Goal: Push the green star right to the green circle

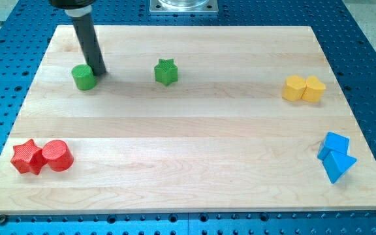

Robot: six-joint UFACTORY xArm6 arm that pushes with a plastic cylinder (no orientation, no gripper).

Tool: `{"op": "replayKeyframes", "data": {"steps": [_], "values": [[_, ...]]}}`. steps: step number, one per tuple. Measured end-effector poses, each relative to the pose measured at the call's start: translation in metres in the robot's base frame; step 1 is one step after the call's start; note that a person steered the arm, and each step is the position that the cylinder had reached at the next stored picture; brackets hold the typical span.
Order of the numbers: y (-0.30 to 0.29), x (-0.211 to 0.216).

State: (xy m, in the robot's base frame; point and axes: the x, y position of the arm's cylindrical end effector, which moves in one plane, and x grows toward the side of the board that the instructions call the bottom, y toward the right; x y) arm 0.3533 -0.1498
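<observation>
Nearest the tabletop's bottom edge, a red star and red cylinder sit touching by the bottom-left corner, and two blue blocks huddle by the bottom-right corner; a pair of yellow blocks lies further up near the right edge. Toward the top edge, the green star stands apart from the green circle, which sits near the top-left corner. There is no gripper — my tip rests just right of the circle, between the two greens. The push looks not yet begun. Next I judge the tip must circle round to the star's right side — then drive it left toward the circle.
</observation>
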Motion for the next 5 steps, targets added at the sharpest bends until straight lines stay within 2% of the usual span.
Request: {"op": "replayKeyframes", "data": {"steps": [1, 2, 3, 4, 5], "values": [[0.011, 0.054], [-0.047, 0.027], [-0.079, -0.042], [-0.064, -0.063], [-0.011, 0.002]]}}
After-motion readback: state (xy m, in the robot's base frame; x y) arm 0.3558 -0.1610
